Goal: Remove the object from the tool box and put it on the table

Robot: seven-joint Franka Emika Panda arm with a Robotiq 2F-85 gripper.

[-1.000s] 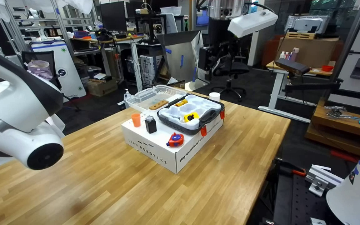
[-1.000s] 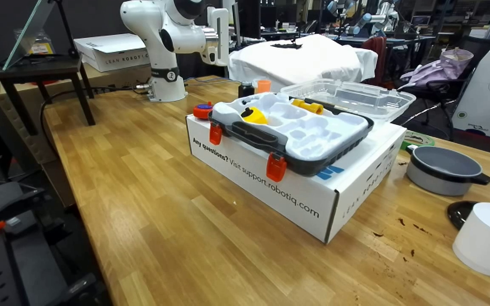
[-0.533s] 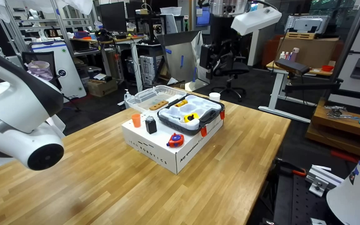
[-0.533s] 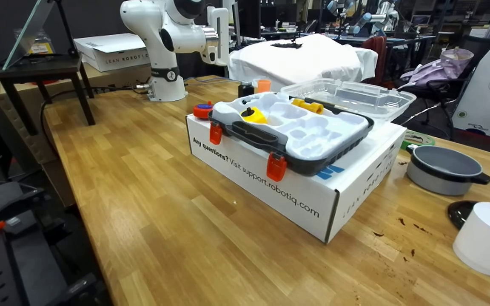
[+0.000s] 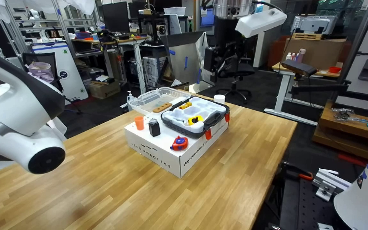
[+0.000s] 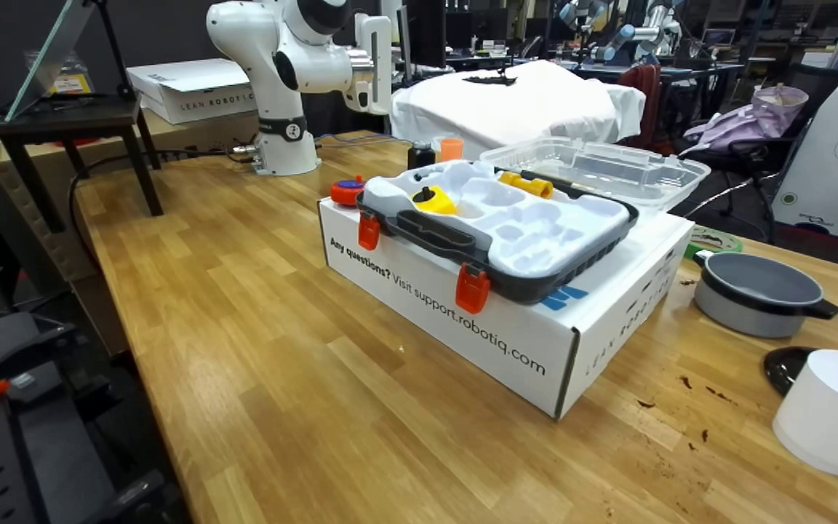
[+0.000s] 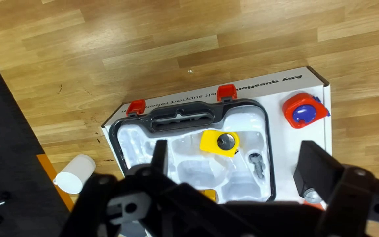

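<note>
The black claw (image 7: 234,146), jaws wide apart, hangs above the dark-grey plastic tool box (image 6: 435,234). The stubby elongated yellow piece (image 6: 526,183) lies in its pale moulded tray (image 6: 564,220) with a rounded yellow block (image 7: 213,142); a squarish black bottle (image 5: 154,128), tapered orange cup (image 5: 139,123) and red-and-blue plastic toy (image 5: 180,144) sit near.

Orange cup (image 5: 139,123) beside black container (image 5: 154,127), red piece (image 5: 180,143), grey pot (image 6: 739,306), white cup (image 6: 830,416)

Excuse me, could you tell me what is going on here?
A robot gripper hangs open and empty above the open tool box. It is meant to move something from there onto the table. A squarish yellow piece and a tubular yellow piece lie inside; which one is meant isn't clear.
</note>
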